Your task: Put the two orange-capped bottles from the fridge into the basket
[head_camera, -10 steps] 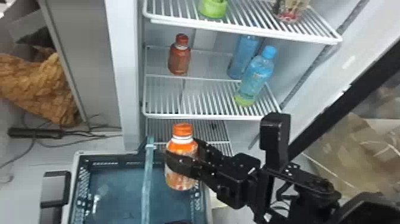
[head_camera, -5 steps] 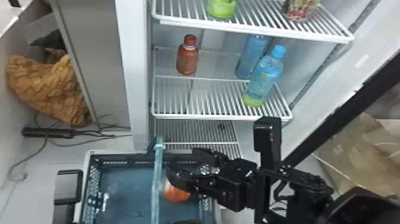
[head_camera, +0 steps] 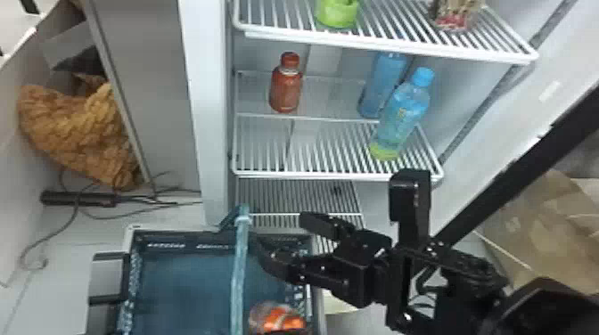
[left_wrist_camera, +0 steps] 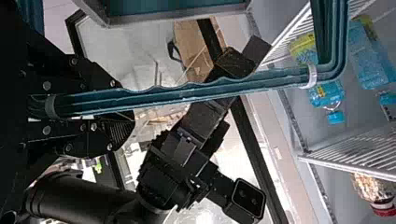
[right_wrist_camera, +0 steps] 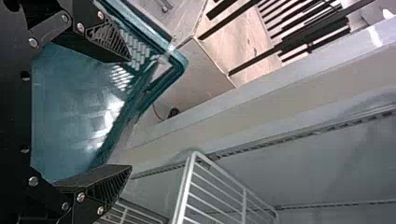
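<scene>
In the head view, my right gripper [head_camera: 285,237] stands open above the right part of the basket [head_camera: 187,285]. The right wrist view shows the right gripper [right_wrist_camera: 128,113] with nothing between its spread fingers and the basket [right_wrist_camera: 74,107] beyond them. One orange-capped bottle [head_camera: 277,317] is inside the basket, right of its raised handle [head_camera: 240,271], partly cut off by the bottom edge. A second orange-capped bottle [head_camera: 285,89] stands upright at the left of the fridge's middle shelf. In the left wrist view, my left gripper [left_wrist_camera: 100,105] is shut on the basket handle [left_wrist_camera: 187,93].
Two blue bottles [head_camera: 403,113] stand at the right of the middle shelf [head_camera: 312,173]. A green container [head_camera: 337,13] and another item [head_camera: 454,15] rest on the shelf above. The fridge's left wall [head_camera: 207,133] rises behind the basket; cables lie on the floor at left.
The right gripper has opened and let go of the orange-capped bottle, which has dropped from above the basket into it. The head view has shifted slightly, moving the scene rightward.
</scene>
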You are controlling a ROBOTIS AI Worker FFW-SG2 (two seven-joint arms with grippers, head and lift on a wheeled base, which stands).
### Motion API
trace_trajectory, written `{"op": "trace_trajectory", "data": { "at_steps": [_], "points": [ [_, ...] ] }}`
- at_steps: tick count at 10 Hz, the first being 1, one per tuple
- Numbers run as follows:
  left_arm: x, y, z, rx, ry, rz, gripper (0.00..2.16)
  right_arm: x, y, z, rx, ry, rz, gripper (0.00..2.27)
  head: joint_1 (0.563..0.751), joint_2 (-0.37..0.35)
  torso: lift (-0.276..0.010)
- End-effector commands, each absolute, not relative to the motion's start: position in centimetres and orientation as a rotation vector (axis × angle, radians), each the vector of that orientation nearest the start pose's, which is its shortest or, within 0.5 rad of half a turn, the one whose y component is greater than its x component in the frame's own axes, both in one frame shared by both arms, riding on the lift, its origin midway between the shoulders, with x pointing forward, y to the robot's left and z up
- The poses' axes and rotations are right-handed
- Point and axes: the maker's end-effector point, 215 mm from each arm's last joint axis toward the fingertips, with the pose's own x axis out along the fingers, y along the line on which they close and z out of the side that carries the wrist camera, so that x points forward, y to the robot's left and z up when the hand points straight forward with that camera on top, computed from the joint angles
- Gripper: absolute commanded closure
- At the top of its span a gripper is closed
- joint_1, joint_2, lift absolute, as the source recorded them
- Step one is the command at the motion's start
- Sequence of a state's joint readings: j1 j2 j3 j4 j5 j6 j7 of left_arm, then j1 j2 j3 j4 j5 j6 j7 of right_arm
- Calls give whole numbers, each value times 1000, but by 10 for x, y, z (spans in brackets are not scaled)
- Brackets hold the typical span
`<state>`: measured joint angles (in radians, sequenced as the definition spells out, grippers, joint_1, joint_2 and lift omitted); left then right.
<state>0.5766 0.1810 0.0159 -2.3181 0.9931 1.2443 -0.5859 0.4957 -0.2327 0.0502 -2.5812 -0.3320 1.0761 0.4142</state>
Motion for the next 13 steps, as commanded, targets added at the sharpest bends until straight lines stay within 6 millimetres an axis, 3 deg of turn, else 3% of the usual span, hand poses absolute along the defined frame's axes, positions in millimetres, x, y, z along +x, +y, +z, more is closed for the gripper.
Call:
{"op": "trace_trajectory", "data": {
  "at_steps": [1, 4, 7, 11, 13],
  "points": [
    [196, -17, -337, -931, 877, -1168, 1202, 347, -78, -332, 134, 516, 707, 277, 695, -201, -235],
    [196, -17, -337, -933, 879, -1167, 1202, 404, -105, -304, 115, 274, 587, 277, 695, -224, -235],
    [195, -17, -337, -934, 878, -1166, 1202, 446, -129, -288, 43, 76, 500, 240, 695, -244, -235],
    [196, -17, -337, -936, 877, -1166, 1202, 482, -157, -282, -64, -111, 383, 128, 695, -280, -235],
    [195, -17, -337, -939, 879, -1166, 1202, 500, -153, -286, -99, -133, 376, 42, 695, -292, -235]
  ]
}}
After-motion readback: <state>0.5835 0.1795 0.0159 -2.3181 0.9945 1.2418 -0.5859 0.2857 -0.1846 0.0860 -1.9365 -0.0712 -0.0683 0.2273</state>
